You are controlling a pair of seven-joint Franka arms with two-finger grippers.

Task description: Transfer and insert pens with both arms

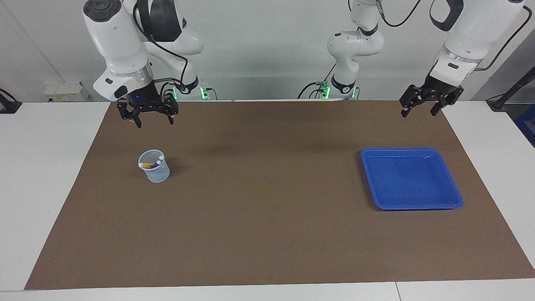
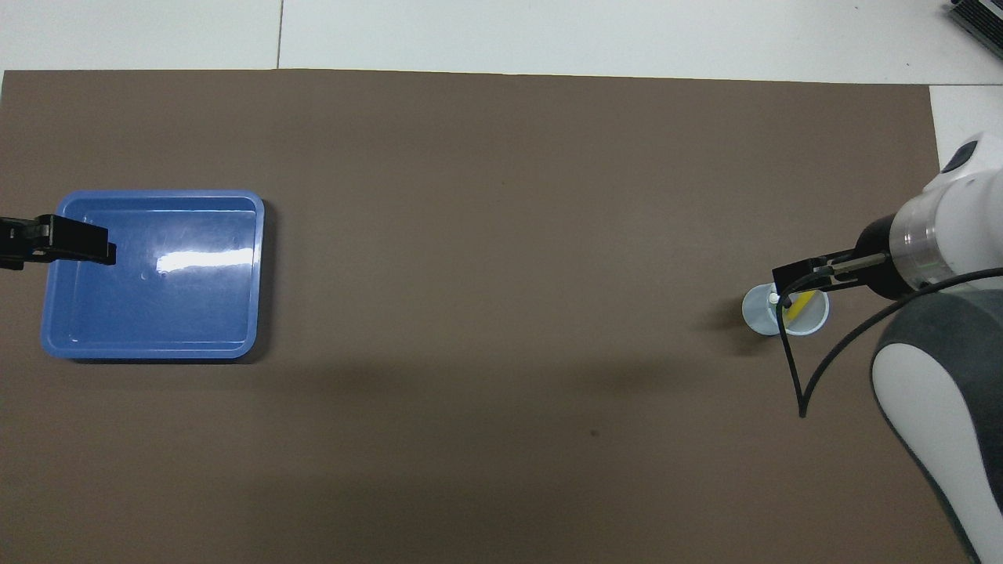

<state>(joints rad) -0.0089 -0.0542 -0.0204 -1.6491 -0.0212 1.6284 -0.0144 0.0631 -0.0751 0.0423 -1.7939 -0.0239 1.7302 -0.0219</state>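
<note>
Right gripper (image 1: 152, 118) is hanging in the air above the brown mat (image 1: 267, 234), between the robots and the cup, fingers spread apart and carrying nothing. Left gripper (image 1: 422, 106) is hovering over the tray at the left arm's end, also spread apart and empty. Neither is touching anything.

Pens (image 1: 151, 163) are sitting in the pale blue cup (image 1: 155, 172) toward the right arm's end of the table. I'm seeing a yellow barrel, a bit of purple, and whitish ends poking near the rim; green isn't discernible, so I can't confirm all three are in there. In the overhead view the right gripper's body is covering part of the cup (image 2: 783, 313), only the yellow pen (image 2: 799, 305) and one white tip are showing.

Blue tray (image 1: 411, 179) is lying at the left arm's end, nothing visible in it.

My read: layout is forcing the handover. The tray is sitting within the left arm's reach and the cup within the right's, well apart, so a pen has to be passing from one gripper to the other mid-table. With the tray bare and pens in the cup, the task is looking finished or nearly so, and both arms are sitting raised and clear, likely parked so neither is knocking the cup over.
</note>
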